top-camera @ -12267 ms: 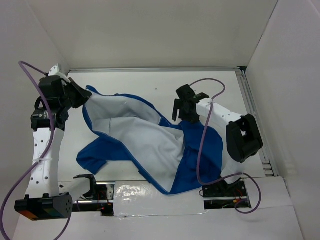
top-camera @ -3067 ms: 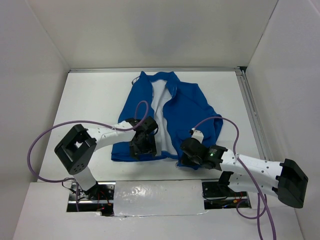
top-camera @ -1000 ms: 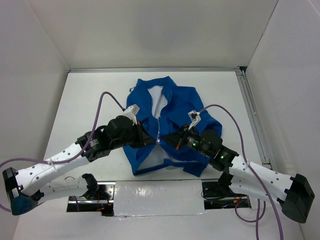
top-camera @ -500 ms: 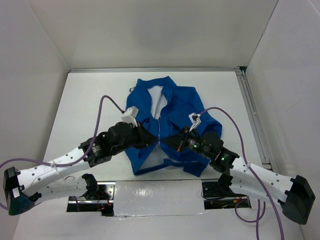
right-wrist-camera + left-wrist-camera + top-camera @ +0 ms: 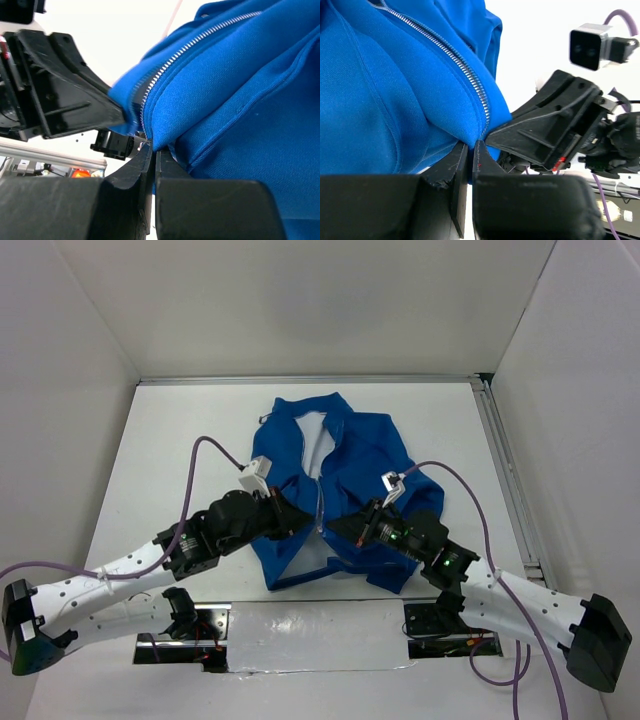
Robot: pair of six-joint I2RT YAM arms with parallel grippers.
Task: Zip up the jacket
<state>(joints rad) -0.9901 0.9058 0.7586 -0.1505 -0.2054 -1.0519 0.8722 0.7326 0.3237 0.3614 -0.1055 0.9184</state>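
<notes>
Your left gripper (image 5: 299,523) is pinched shut on the jacket's (image 5: 368,455) left front edge, right where the zipper (image 5: 320,490) teeth run out near the hem (image 5: 285,575); its wrist view (image 5: 471,147) shows the blue cloth nipped between the fingers. The jacket lies in the middle of the table (image 5: 180,440), collar away from you and hem toward you. Your right gripper (image 5: 338,527) meets the left one there and is clamped on the opposite front edge (image 5: 152,150).

You look to be at the joining step: both zipper ends are brought together at the bottom. Whether pin and slider have engaged is probably hidden between the fingers, so I can't say. The next move calls for seating the two ends, holding the hem taut, then drawing the slider toward the collar.

About three seconds ago the fronts lay apart with a broad strip of white lining (image 5: 318,435) showing and the grippers were separate at the hem. Now the fronts are closed up and the grippers touch.
</notes>
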